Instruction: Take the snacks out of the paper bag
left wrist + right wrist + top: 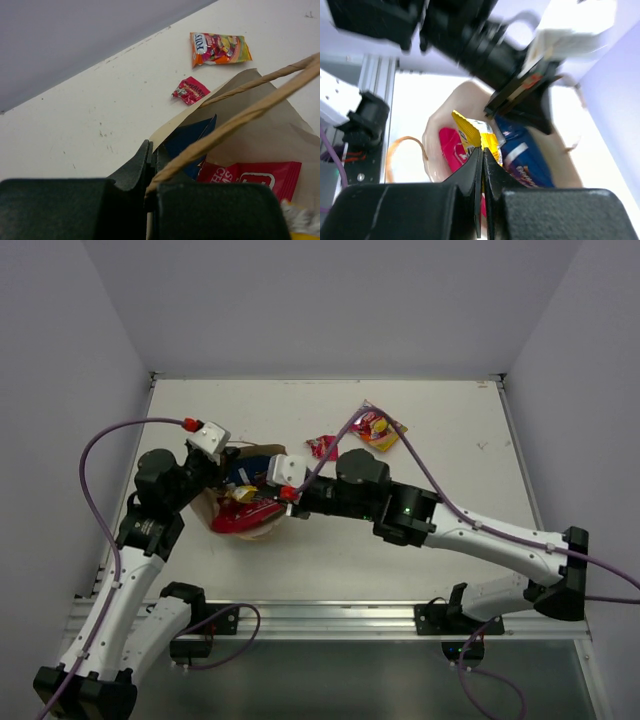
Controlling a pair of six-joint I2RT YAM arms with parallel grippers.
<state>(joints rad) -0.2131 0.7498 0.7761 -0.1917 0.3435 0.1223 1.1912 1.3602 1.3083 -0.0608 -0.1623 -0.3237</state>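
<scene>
The left fingers are pressed together on the rim of the paper bag, right where a brown string handle runs out from between them. The bag sits on the bench between the two arms, closer to the left side, with its mouth gaping towards the right arm. The right fingers reach into that mouth and are clamped on the near end of the slim yellow bar. The bar's far end sticks up above the other packets. The pink bag lies in the bag just beside the bar on one side, and the blue Doritos bag lies on the other. Beyond the bag's rim, the tiny red wrapper lies flat on the bare bench. The red-yellow candy pouch lies farther out, near the wrapper but not touching it.
</scene>
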